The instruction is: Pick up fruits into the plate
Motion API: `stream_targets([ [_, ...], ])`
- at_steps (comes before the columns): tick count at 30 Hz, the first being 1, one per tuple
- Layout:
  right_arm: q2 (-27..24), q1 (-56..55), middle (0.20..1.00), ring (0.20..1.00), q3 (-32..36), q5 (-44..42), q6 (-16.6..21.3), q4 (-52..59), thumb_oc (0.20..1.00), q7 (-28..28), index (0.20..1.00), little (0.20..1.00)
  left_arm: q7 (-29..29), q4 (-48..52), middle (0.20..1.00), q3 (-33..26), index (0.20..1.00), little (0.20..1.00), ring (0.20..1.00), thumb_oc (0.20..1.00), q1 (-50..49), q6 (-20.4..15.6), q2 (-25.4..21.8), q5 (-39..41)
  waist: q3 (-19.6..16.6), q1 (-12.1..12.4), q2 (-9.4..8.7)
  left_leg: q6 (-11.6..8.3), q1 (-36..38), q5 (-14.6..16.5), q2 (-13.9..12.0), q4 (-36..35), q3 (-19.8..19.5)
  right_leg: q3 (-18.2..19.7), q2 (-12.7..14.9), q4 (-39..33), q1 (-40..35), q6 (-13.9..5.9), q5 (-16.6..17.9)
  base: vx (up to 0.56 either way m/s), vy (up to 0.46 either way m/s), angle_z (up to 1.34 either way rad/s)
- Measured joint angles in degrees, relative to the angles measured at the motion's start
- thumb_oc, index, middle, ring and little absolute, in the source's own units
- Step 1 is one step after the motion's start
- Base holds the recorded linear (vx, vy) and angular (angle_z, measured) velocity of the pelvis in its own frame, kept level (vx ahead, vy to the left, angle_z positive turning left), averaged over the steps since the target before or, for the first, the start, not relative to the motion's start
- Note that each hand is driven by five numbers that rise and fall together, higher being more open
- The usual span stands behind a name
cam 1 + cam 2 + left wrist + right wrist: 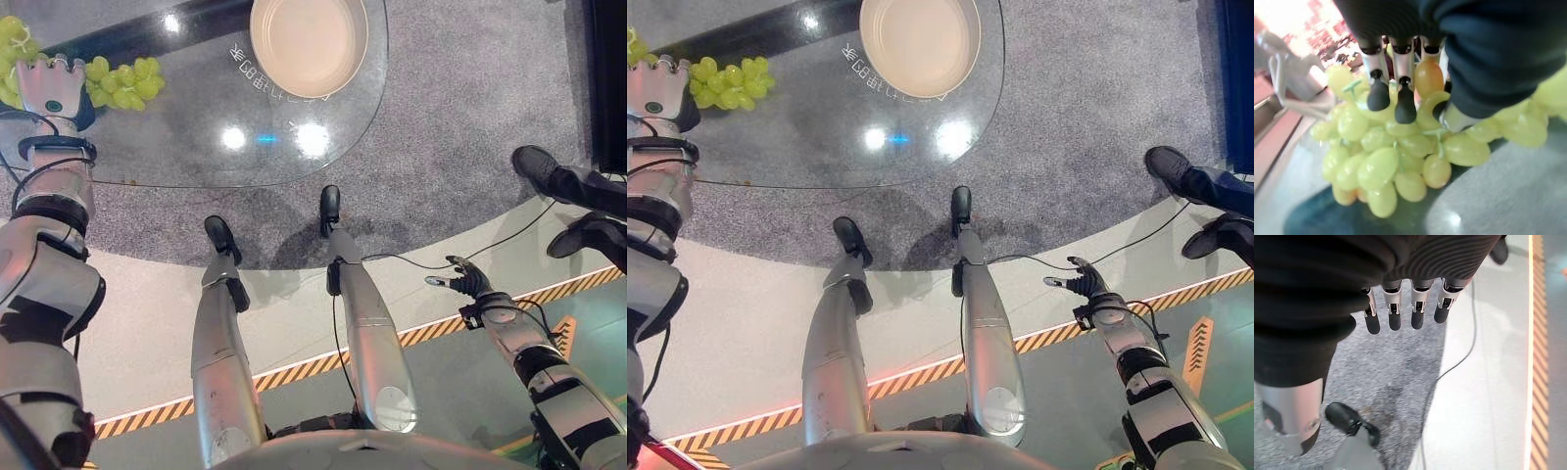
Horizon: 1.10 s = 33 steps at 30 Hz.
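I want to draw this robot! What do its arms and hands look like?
The arms are shiny silver-grey with black bands at the joints and thin black cables looping near the wrists. The left hand and right hand each wear a dark ribbed cover, with silver fingers ending in rounded dark tips.

On the glass table [196, 147], grapes [122, 83] lie left of the apparently empty plate [309, 44].

grapes [122, 83] partly behind left hand [51, 86], plate [309, 44] top cropped

Likely exhibition floor, hazard-striped tape [323, 362], grey carpet [460, 117], glass table [196, 147]
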<state>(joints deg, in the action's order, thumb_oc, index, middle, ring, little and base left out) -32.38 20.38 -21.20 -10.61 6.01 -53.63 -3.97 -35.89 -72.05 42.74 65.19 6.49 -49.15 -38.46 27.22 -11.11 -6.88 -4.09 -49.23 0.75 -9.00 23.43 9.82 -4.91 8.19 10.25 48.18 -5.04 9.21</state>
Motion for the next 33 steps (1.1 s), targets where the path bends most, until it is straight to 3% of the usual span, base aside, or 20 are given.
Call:
stream_targets([
  [7,2.0,-0.1,1.000,1.000,-0.1,0.3,-0.7,0.9,1.000,-1.1,1.000,1.000,-0.8,4.1,0.200,-2.3,0.200,0.200,0.200,0.200,-4.2,-6.8,2.3,6.1,0.0,0.7,-0.03,0.13,2.3,-0.1,0.2,-1.0,0.0,-0.2,0.1,-0.4,-2.1,-0.01,0.0,-0.01,-0.023,0.01],
  [24,4.6,-2.4,1.000,1.000,-0.3,1.1,-3.7,4.7,1.000,-3.3,1.000,1.000,0.2,13.4,0.200,-4.3,0.200,0.200,0.200,0.200,-6.6,-10.4,7.1,10.5,0.3,1.3,-0.51,0.36,4.9,-2.0,1.3,-4.6,-0.7,-1.8,1.0,-1.4,-4.6,-0.04,0.0,0.00,-0.035,0.04],
  [25,4.6,-2.4,1.000,1.000,-0.3,1.2,-3.8,4.7,1.000,-3.3,1.000,1.000,0.1,13.6,0.335,-4.3,0.335,0.335,0.335,0.335,-6.4,-10.5,7.9,10.5,0.3,1.3,-0.51,0.37,4.9,-2.3,1.4,-4.9,-0.7,-1.9,1.1,-1.4,-4.6,-0.04,0.0,0.00,0.000,0.08],
  [26,4.6,-2.4,1.000,1.000,-0.3,1.2,-4.0,4.6,1.000,-3.4,1.000,1.000,0.1,13.6,1.000,-4.3,1.000,1.000,1.000,1.000,-6.3,-10.5,8.3,10.5,0.3,1.3,-0.51,0.39,4.9,-2.4,1.4,-5.0,-0.7,-2.0,1.1,-1.4,-4.6,-0.04,0.0,0.00,0.006,0.04],
  [33,4.6,-2.4,1.000,1.000,-0.3,1.2,-4.8,4.6,1.000,-3.7,1.000,1.000,1.1,13.6,1.000,-2.9,1.000,1.000,1.000,1.000,-5.6,-9.9,8.9,9.9,0.3,1.3,-0.51,0.32,5.4,-3.1,1.5,-6.2,-0.6,-1.9,1.1,-1.6,-4.5,-0.05,0.0,0.00,0.000,0.00],
])
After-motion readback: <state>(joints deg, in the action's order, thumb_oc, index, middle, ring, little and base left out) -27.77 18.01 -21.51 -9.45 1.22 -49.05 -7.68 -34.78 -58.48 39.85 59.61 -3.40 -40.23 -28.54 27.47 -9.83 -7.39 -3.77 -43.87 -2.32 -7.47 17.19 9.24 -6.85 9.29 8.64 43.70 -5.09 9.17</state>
